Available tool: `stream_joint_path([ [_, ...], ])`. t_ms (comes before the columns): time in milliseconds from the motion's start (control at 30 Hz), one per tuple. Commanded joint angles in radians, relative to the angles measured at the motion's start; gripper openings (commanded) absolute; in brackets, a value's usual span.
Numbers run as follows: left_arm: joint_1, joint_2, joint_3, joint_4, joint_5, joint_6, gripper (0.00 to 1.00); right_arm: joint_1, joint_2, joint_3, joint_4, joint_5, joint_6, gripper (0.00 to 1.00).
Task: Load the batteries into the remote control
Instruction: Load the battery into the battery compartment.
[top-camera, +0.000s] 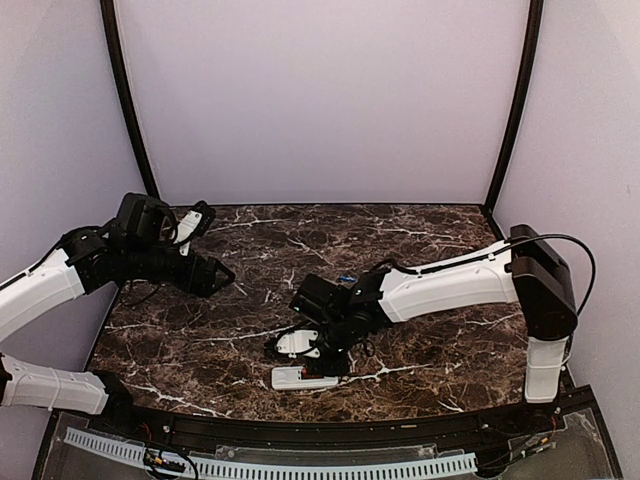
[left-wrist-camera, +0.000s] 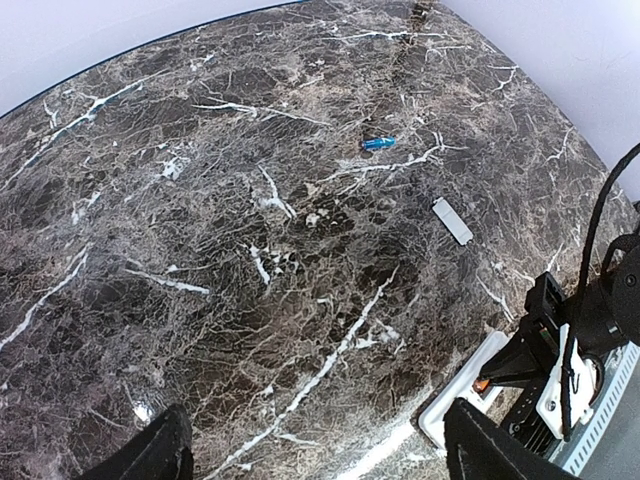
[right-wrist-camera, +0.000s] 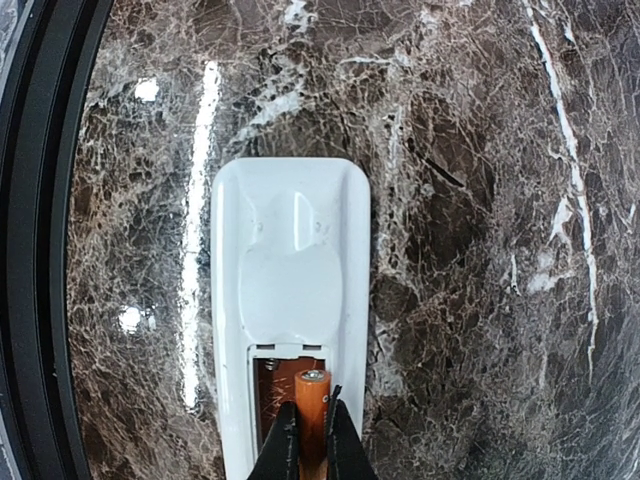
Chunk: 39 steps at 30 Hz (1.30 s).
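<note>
The white remote control lies back up near the table's front edge, with its battery bay uncovered. My right gripper is shut on the orange-red battery and holds it over the bay's right side. This battery's tip points toward the bay's far end. The blue battery lies alone farther back on the marble. My left gripper hangs open above the left of the table with nothing between its fingers. The left wrist view catches the remote's end.
A small grey-white cover plate lies on the dark marble table between the blue battery and the remote. A black rail runs along the table's front edge close to the remote. Plain walls enclose the back and sides.
</note>
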Motion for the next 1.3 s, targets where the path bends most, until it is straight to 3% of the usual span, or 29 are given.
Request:
stream_joint_path([
  [0, 0.007, 0.001, 0.008, -0.009, 0.014, 0.004, 0.86, 0.018, 0.007, -0.006, 0.022, 0.031, 0.012, 0.07],
  [133, 0.01, -0.003, 0.004, -0.01, 0.003, 0.012, 0.86, 0.023, 0.014, -0.005, 0.022, 0.052, 0.011, 0.18],
  [467, 0.014, -0.008, -0.009, -0.01, 0.012, 0.008, 0.86, 0.031, 0.018, 0.023, -0.016, 0.08, 0.006, 0.23],
  [700, 0.015, -0.015, -0.019, -0.007, 0.01, 0.008, 0.86, 0.031, 0.061, 0.07, -0.087, 0.1, -0.03, 0.32],
  [833, 0.015, -0.018, -0.021, -0.005, 0.009, 0.01, 0.86, 0.029, 0.099, 0.099, -0.121, 0.115, -0.053, 0.32],
  [1033, 0.015, -0.025, -0.024, -0.013, 0.0, 0.016, 0.86, 0.029, 0.117, 0.135, -0.136, 0.098, -0.066, 0.21],
  [1267, 0.015, -0.03, -0.026, -0.012, -0.002, 0.019, 0.86, 0.028, 0.102, 0.167, -0.166, 0.091, -0.061, 0.3],
])
